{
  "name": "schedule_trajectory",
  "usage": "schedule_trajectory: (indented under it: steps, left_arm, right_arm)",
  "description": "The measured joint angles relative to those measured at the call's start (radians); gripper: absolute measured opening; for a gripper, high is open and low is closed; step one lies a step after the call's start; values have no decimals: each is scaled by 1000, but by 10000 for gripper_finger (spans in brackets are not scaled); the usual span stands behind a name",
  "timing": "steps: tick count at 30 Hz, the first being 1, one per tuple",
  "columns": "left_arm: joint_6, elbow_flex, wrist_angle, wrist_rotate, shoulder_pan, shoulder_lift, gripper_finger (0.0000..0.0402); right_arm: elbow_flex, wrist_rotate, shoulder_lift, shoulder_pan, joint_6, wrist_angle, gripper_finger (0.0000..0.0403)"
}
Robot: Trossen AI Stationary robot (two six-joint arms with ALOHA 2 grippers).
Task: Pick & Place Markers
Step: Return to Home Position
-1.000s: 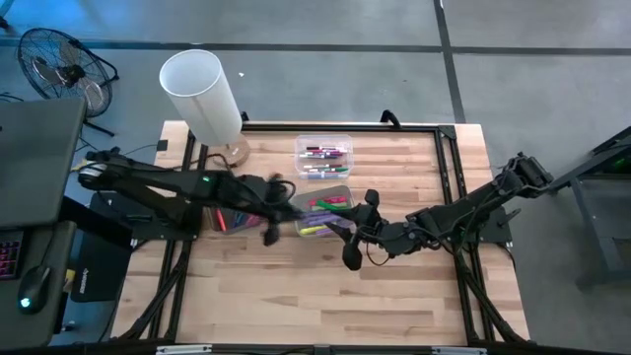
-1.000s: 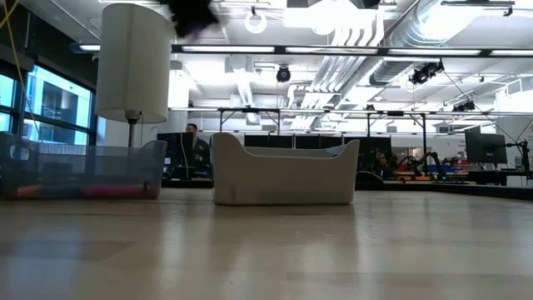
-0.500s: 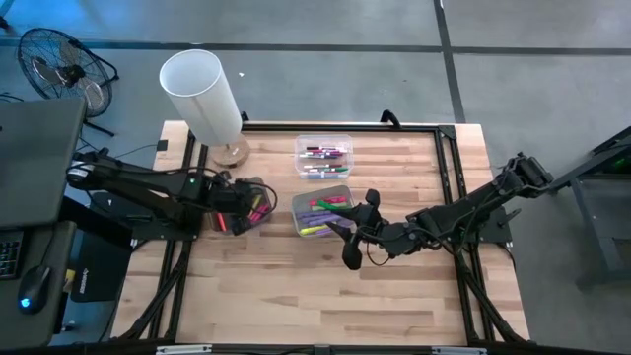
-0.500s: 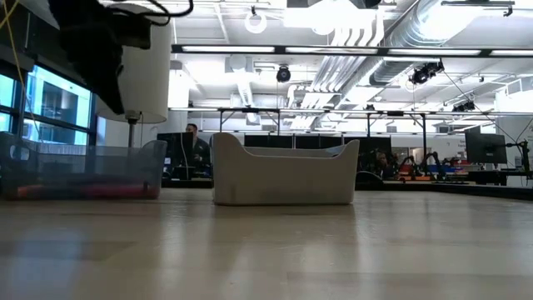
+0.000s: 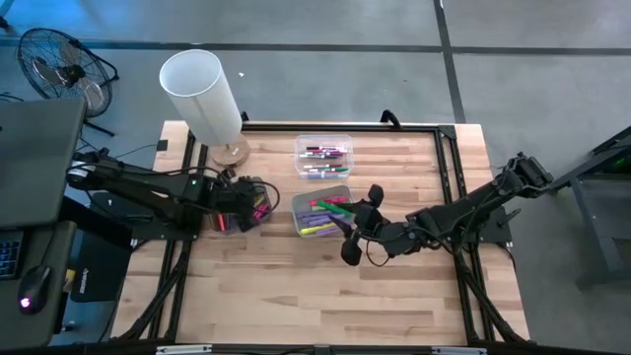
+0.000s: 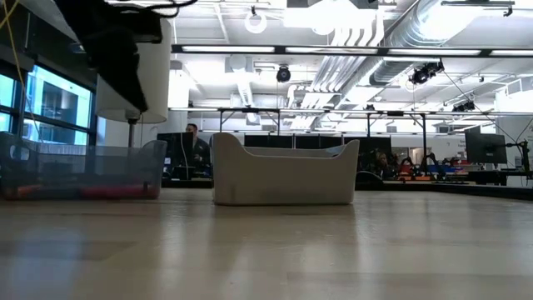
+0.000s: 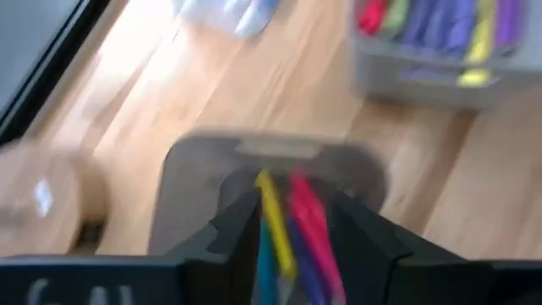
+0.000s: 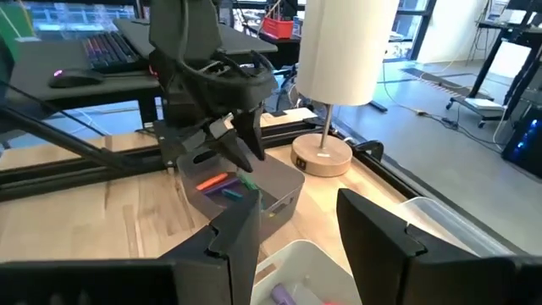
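Markers lie in three bins. The grey middle bin (image 5: pixel 317 213) holds purple, green, yellow and pink ones. A smaller grey bin (image 5: pixel 229 219) to its left holds pink, orange and purple ones (image 8: pixel 222 186). My left gripper (image 5: pixel 247 208) hangs open above that left bin, fingers pointing down (image 8: pixel 243 142). In the left wrist view, yellow, pink and teal markers (image 7: pixel 292 224) show in the bin between the fingers. My right gripper (image 5: pixel 344 226) is open at the middle bin's right edge, above its rim (image 8: pixel 298 258).
A clear tub of markers (image 5: pixel 323 157) sits behind the middle bin. A white-shaded lamp (image 5: pixel 203 91) stands on its wooden base (image 5: pixel 234 153) at the table's far left. Bare wood stretches along the near side (image 5: pixel 315 296). A black frame (image 5: pixel 449 138) edges the table.
My left gripper has swung from over the middle bin toward the table's left and come down over the left bin. Since half a second ago it has only edged slightly. The bins have stayed where they were.
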Motion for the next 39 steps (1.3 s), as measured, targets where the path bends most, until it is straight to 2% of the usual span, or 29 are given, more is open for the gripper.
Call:
schedule_trajectory:
  steps: [3,5,7,10,13,18,23,24,28,32,39]
  left_arm:
    - [96,-43,140,51,-11,-40,86]
    - [150,-101,237,94,-16,-125,37]
    - [193,-178,360,160,-13,-205,11]
    - [245,-324,545,241,-13,-339,11]
    - [280,-460,682,262,-13,-490,2]
    - [292,-631,691,265,-13,-780,1]
    - [347,-715,677,364,-13,-1060,1]
    - [363,-727,691,387,-12,-1086,1]
    - [390,-737,681,437,-10,-1064,0]
    - [382,-749,704,456,16,-1067,0]
    - [406,-752,790,562,134,-1073,0]
  right_arm:
    - [0,5,0,-8,26,0,146]
    - [0,6,0,-15,44,0,145]
    - [0,7,0,-23,55,0,145]
    - [0,4,0,-34,72,0,146]
    - [0,3,0,-46,104,1,145]
    - [0,4,0,-53,106,1,146]
    - [0,8,0,-53,108,5,145]
    - [0,8,0,-53,107,5,145]
    - [0,29,0,-53,106,23,146]
    - [1,29,0,-53,105,40,145]
    - [1,32,0,-52,106,51,145]
